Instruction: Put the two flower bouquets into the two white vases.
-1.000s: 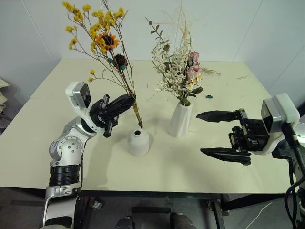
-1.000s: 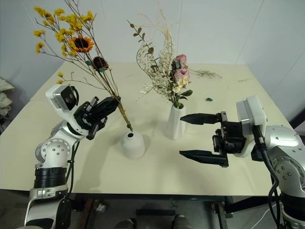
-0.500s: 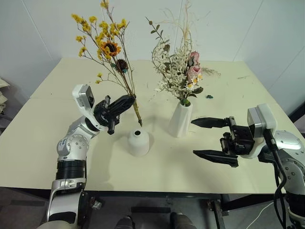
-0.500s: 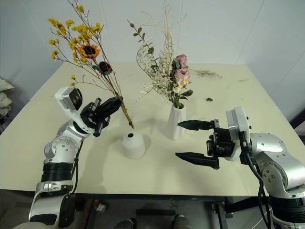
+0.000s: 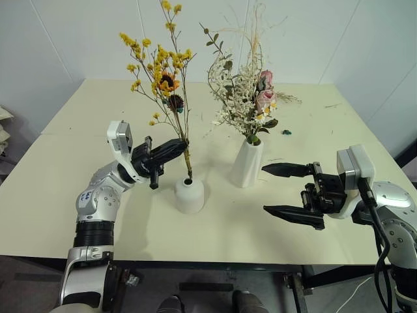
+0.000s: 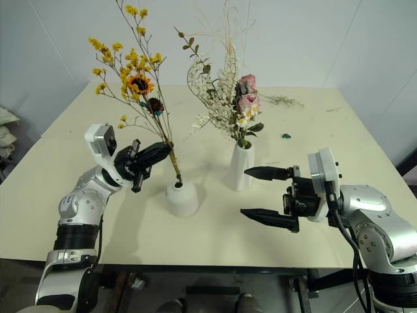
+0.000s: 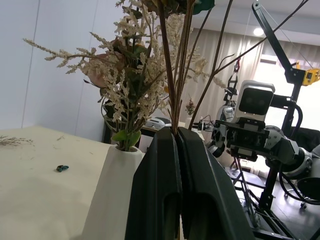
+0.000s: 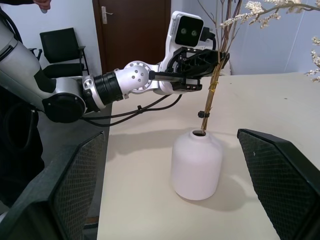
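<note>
Where the stems of the yellow-orange bouquet (image 5: 167, 78) come together, we see their lower ends reaching the dark top hole of the squat white vase (image 5: 189, 194), the tips at or just inside the opening; how deep they go we cannot tell. Its stems rise nearly upright, leaning slightly toward the robot's left, with a small sunflower head among the yellow blossoms. We note the left gripper (image 5: 177, 145) pinching these stems a little above the vase mouth, its black fingers pressed together on them, as the left wrist view confirms. Just beside, on the robot's right, stands the tall white vase (image 5: 247, 162), holding the large bouquet (image 5: 244, 91) of green leaves, white sprigs, pink roses and pale grasses. Further right, near the tall vase but apart from it, we find the right gripper (image 5: 294, 191) hovering above the table (image 5: 78, 163) with its fingers spread wide and nothing between them, pointing toward the two vases. Loose twigs (image 5: 287, 99) lie on the far tabletop.
</note>
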Motion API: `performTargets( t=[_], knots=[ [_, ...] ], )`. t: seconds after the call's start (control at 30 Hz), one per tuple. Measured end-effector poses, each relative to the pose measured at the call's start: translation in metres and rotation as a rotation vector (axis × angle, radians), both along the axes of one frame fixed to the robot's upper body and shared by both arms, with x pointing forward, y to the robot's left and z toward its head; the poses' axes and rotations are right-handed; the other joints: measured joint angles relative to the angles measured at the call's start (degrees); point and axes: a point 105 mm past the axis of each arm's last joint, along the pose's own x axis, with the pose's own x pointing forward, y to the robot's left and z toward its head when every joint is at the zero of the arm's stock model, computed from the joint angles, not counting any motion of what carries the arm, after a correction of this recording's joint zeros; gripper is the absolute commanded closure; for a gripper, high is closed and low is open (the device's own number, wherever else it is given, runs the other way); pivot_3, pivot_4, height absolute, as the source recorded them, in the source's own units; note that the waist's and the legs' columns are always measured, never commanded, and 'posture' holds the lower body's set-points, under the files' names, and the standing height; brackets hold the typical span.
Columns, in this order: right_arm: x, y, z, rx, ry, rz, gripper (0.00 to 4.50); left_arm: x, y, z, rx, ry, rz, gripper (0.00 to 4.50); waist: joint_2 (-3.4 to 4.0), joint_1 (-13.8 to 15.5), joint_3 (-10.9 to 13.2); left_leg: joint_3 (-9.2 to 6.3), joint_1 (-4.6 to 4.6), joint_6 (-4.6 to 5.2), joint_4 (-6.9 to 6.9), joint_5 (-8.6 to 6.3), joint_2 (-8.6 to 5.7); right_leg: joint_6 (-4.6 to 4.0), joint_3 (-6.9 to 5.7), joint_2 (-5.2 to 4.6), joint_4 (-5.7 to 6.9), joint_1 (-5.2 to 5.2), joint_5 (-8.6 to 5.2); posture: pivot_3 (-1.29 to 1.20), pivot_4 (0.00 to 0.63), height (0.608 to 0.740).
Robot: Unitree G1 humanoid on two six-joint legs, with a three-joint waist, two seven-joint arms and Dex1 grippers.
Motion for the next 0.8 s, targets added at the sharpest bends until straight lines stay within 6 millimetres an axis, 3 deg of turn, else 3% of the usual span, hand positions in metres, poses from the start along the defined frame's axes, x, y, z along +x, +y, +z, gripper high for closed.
performTargets(
  t=[0.8],
  knots=[
    [0.004, -0.002, 0.0, 0.008, 0.007, -0.026, 0.0, 0.002, -0.002, -0.016, 0.066, 0.019, 0.038, 4.49, 0.0, 0.0, 0.0, 0.0, 0.0, 0.0, -0.01, 0.0, 0.0, 0.0, 0.0, 0.0, -0.02, 0.0, 0.0, 0.0, 0.15, 0.74]
  ],
)
